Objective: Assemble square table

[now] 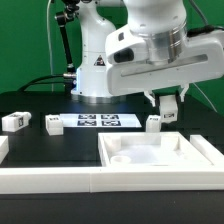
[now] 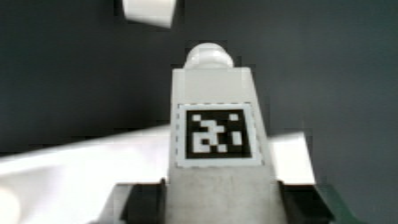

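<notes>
My gripper (image 1: 169, 103) hangs just above the far edge of the square table top (image 1: 205, 152) and is shut on a white leg (image 1: 168, 108). In the wrist view the held leg (image 2: 215, 95) runs out from between the jaws of the gripper (image 2: 217, 203), with its black-and-white tag facing the camera and its rounded tip pointing away. A corner of the white top (image 2: 63, 165) shows beneath it. Three more legs lie on the black table: one (image 1: 153, 123) right beside the held leg, and two (image 1: 50, 124) (image 1: 15, 121) towards the exterior view's left.
The marker board (image 1: 98, 122) lies in front of the robot's base. A long white border wall (image 1: 50, 181) runs along the near edge. In the wrist view a white piece (image 2: 148, 10) shows beyond the leg's tip.
</notes>
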`<action>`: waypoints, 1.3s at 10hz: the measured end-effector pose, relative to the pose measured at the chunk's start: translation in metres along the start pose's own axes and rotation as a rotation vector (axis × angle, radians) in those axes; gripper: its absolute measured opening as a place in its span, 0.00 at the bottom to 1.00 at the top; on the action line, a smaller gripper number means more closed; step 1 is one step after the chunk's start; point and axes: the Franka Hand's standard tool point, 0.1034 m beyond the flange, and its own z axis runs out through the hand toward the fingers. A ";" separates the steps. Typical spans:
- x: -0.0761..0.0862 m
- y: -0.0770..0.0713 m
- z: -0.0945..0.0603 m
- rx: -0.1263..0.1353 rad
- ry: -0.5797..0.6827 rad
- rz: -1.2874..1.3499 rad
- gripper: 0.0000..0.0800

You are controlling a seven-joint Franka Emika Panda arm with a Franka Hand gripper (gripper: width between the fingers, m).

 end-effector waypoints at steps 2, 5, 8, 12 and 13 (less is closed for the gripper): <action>0.005 0.003 -0.001 -0.010 0.119 -0.001 0.36; 0.011 0.007 -0.029 -0.020 0.277 -0.022 0.36; 0.013 0.006 -0.039 -0.019 0.292 -0.019 0.36; 0.018 0.009 -0.033 -0.026 0.296 -0.056 0.36; 0.026 0.009 -0.040 -0.025 0.301 -0.076 0.36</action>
